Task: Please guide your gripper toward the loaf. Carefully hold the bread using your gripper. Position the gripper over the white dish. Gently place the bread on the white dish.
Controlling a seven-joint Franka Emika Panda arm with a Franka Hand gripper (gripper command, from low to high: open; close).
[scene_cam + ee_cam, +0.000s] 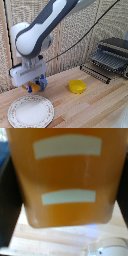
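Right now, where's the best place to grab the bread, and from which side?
Across its narrow middle, from above. The bread is oblong with straight long sides, and the end effector pinches it just that way, with a dark finger on each side.

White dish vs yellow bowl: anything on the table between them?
Nothing. In the exterior view the wooden table is bare between the white dish and the yellow bowl. The wrist view doesn't show that stretch.

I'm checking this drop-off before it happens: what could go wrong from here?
1. The small orange-brown bread piece held in the claw sits near the far edge of the round white plate, so a release now might miss it.
2. The bread fills the wrist view, hiding the plate.
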